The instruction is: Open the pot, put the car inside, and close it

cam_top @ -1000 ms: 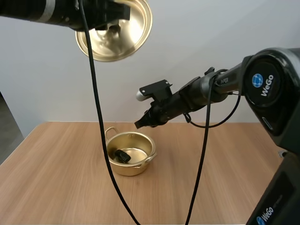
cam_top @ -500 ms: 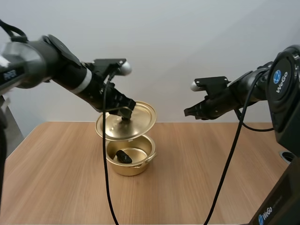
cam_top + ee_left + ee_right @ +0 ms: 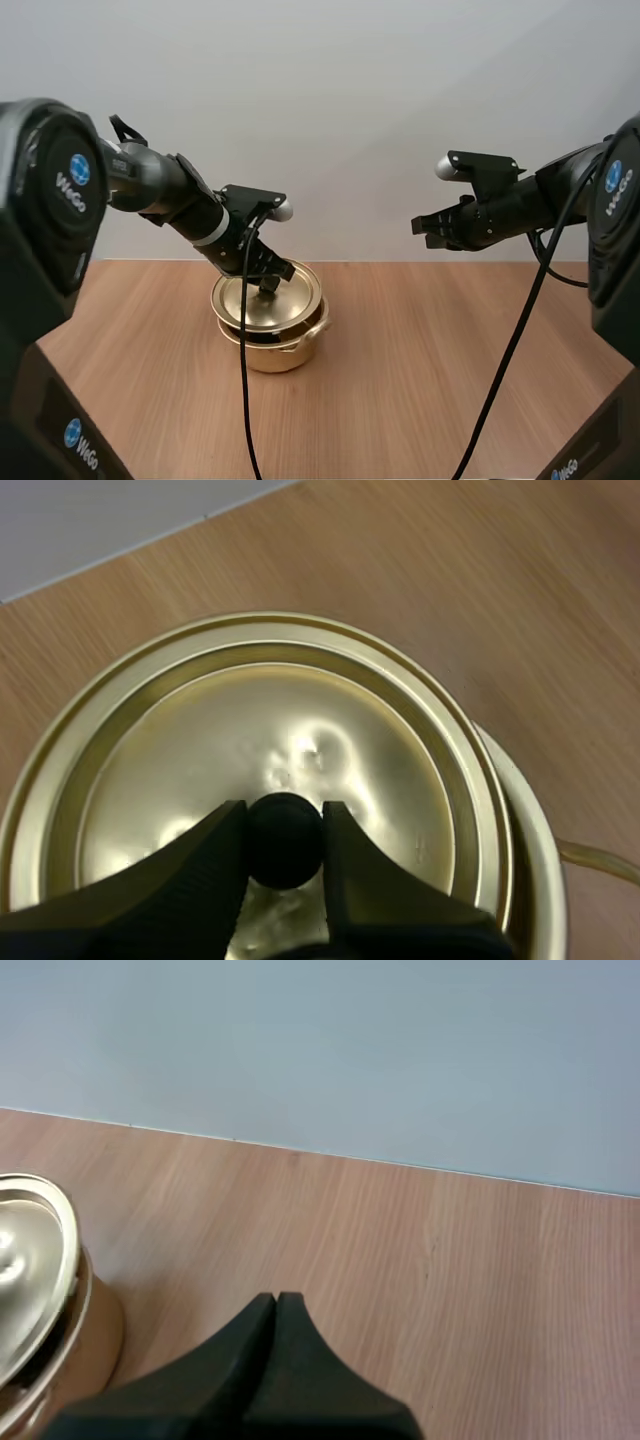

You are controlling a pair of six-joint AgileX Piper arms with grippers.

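1. High view: the left tool (image 3: 268, 284) is down on the gold lid (image 3: 262, 303), which lies over the pot (image 3: 275, 352) near the middle of the table (image 3: 450, 380). The right tool (image 3: 428, 226) hangs in the air, well apart from the pot.
2. Left wrist view: the left tool's fingers (image 3: 200, 870) pinch the lid's black knob (image 3: 285, 840) (the pot peeks out past one edge of the lid).
3. Right wrist view: the right tool's fingers lie together as one dark wedge, holding nothing, over bare table beside the lidded pot.
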